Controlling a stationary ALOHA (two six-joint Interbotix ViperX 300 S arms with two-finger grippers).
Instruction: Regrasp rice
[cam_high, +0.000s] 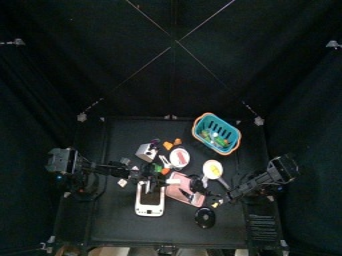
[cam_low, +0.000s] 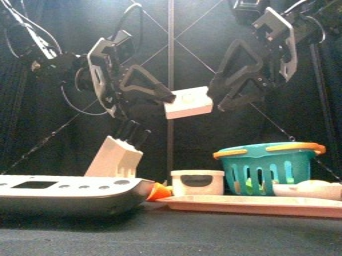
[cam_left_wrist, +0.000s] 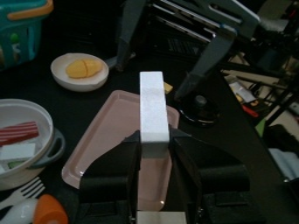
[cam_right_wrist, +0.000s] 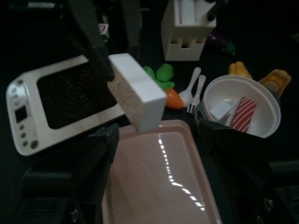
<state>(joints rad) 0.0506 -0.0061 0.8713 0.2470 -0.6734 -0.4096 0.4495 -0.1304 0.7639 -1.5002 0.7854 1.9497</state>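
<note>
Two arms: both raised over the pink tray (cam_left_wrist: 111, 131), which serves as landmark below.
Rice: a white block (cam_low: 189, 103), held in the air above the tray, tilted in the front view.
Left gripper (cam_left_wrist: 155, 147): clamped on the rice, one jaw on each side of the block's near end; the rest of the block juts out past the fingertips.
Right gripper (cam_low: 222, 88): jaws spread wide, not touching the rice; it hangs just beside the block's free end, on the basket side of the tray.
Tray: flat on the black table (cam_high: 127, 135), bare under the rice.
Stove (cam_low: 67, 193): white toy, just beside the tray.
Bowl (cam_right_wrist: 246, 105): white, near the tray, with a red-and-white piece inside.
Egg dish (cam_left_wrist: 79, 69): small white plate with a yellow centre, beyond the tray.
Basket (cam_low: 270, 165): teal with an orange rim, well apart from the tray's near end.
Knife block (cam_low: 116, 157): white, behind the stove.
Room: black curtains (cam_high: 54, 50) on all sides.
</note>
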